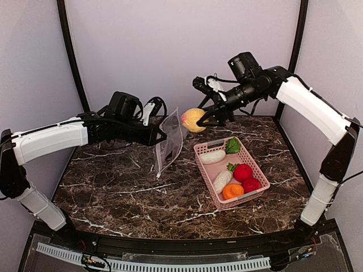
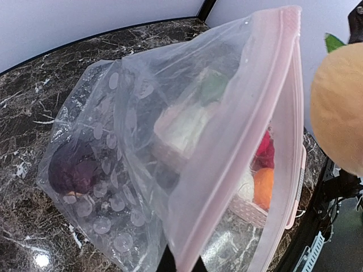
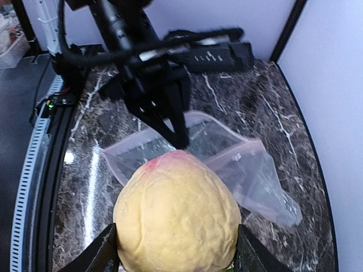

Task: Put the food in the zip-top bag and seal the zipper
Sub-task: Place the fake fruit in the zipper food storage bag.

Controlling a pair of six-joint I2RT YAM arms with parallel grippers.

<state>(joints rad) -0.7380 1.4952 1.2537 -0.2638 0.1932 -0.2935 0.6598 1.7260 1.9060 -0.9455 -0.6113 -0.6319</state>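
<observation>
The left pincer (image 1: 161,136) is closed on the mouth edge of the zip-top bag (image 1: 169,144) and holds it up over the middle of the worktop (image 1: 113,192), toward the far edge. The bag hangs tilted, its lower end down at the marble surface. In the left wrist view the black tips clamp one strip of the pale pink zipper (image 2: 232,141) near its middle. The two strips stand apart, so the mouth gapes. A dark purple piece (image 2: 74,170) lies inside the bag at its closed end.

The right pincer (image 1: 199,120) grips the yellow-peach ball (image 1: 191,119), a finger on each side of it. It holds the ball in the air just beside the bag's open mouth, near the far edge and apart from the plastic.

The pink basket (image 1: 205,177) sits on the right half of the worktop. It holds two white radishes (image 1: 212,157), a green leafy piece (image 1: 232,146) at its far end, two red balls (image 1: 243,172) and an orange (image 1: 232,191) at its near end.
</observation>
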